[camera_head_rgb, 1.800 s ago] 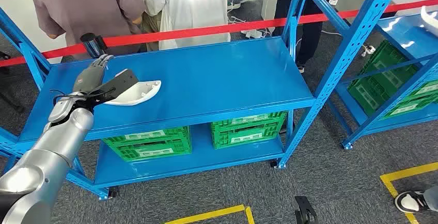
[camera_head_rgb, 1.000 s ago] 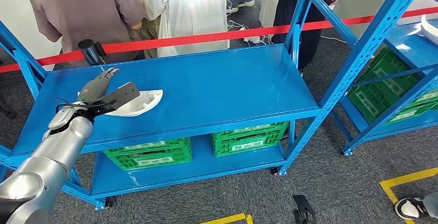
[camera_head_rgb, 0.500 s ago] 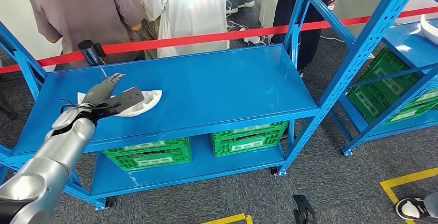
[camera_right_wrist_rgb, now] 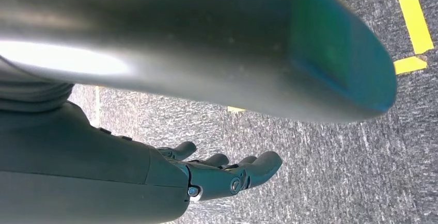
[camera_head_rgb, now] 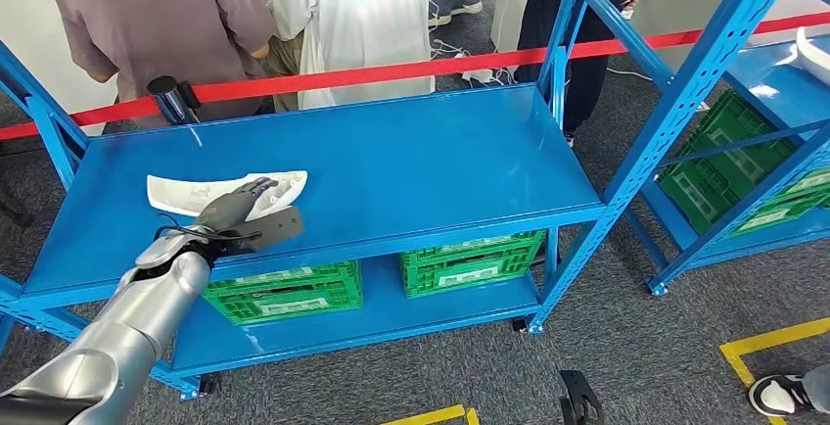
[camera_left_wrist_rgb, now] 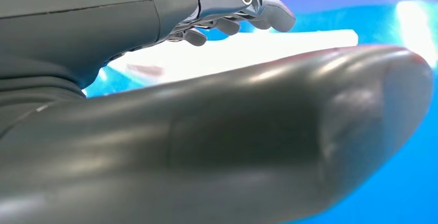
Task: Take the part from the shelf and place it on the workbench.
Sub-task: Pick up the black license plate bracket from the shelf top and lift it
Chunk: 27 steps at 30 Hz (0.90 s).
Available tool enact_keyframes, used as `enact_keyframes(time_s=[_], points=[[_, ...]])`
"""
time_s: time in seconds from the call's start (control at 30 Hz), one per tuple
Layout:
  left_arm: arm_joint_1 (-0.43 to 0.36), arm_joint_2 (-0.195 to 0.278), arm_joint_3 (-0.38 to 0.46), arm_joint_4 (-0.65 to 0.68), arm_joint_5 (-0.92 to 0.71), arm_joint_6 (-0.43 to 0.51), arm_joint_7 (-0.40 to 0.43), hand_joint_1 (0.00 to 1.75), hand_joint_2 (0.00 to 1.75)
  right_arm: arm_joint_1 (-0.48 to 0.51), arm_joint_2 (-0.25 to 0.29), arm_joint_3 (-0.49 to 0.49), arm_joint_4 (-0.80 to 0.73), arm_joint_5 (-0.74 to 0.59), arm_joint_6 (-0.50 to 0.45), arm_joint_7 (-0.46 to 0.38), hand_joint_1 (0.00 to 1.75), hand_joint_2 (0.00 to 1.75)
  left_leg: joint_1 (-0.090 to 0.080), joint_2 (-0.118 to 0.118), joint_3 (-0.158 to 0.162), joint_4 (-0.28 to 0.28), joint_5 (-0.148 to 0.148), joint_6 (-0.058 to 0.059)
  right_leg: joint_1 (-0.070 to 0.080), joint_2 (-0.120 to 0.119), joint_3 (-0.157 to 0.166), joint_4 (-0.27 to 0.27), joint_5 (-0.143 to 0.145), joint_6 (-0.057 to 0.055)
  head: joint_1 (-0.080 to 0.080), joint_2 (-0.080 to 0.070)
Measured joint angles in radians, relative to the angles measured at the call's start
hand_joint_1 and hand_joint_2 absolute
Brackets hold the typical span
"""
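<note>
The white curved part (camera_head_rgb: pixel 194 190) lies flat on the left side of the blue shelf top (camera_head_rgb: pixel 421 151). My left hand (camera_head_rgb: pixel 241 216) hovers just in front of it, near the shelf's front edge. Its fingers are spread and hold nothing, and the fingertips overlap the part's near edge. In the left wrist view the thick thumb (camera_left_wrist_rgb: pixel 248 146) fills the foreground, and the fingers (camera_left_wrist_rgb: pixel 243 10) stretch out above the white part (camera_left_wrist_rgb: pixel 268 51). My right hand (camera_right_wrist_rgb: pixel 222 175) hangs open over the grey carpet with nothing in it.
Several people (camera_head_rgb: pixel 166 14) stand behind a red barrier tape (camera_head_rgb: pixel 391 70) at the shelf's far side, next to a black post (camera_head_rgb: pixel 171 98). Green crates (camera_head_rgb: pixel 284 283) sit on the lower shelf. A second blue rack (camera_head_rgb: pixel 744 102) stands at the right. Yellow floor tape (camera_right_wrist_rgb: pixel 410 12) marks the carpet.
My left hand has moved right and toward the shelf's front edge. The white part still lies on the blue surface.
</note>
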Motion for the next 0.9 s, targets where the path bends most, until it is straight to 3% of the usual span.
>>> enact_keyframes(time_s=[0.5, 0.63, 0.9], points=[[0.033, -0.065, -0.037, 0.0, 0.094, 0.069, 0.009, 0.0, 0.0, 0.001, 0.0, -0.028, 0.0, 0.001, -0.005, 0.003, 0.0, 0.0, 0.0, 0.0, 0.0, 0.0, 0.0, 0.0, 0.0, 0.0, 0.0, 0.0, 0.0, 0.0, 0.0, 0.0], [0.034, -0.069, -0.038, 0.0, 0.101, 0.072, 0.018, 0.0, 1.75, 0.001, 0.0, -0.03, 0.0, 0.001, -0.005, 0.003, 0.0, 0.0, 0.0, 0.0, 0.0, 0.0, 0.0, 0.0, 0.0, 0.0, 0.0, 0.0, 0.0, 0.0, 0.0, 0.0], [0.037, -0.084, -0.04, -0.001, 0.137, 0.129, 0.072, 0.0, 1.75, 0.001, 0.0, -0.032, 0.0, 0.009, -0.006, 0.004, 0.0, 0.0, 0.0, 0.0, 0.0, 0.0, 0.0, 0.0, 0.0, 0.0, 0.0, 0.0, 0.0, 0.0, 0.0, 0.0]])
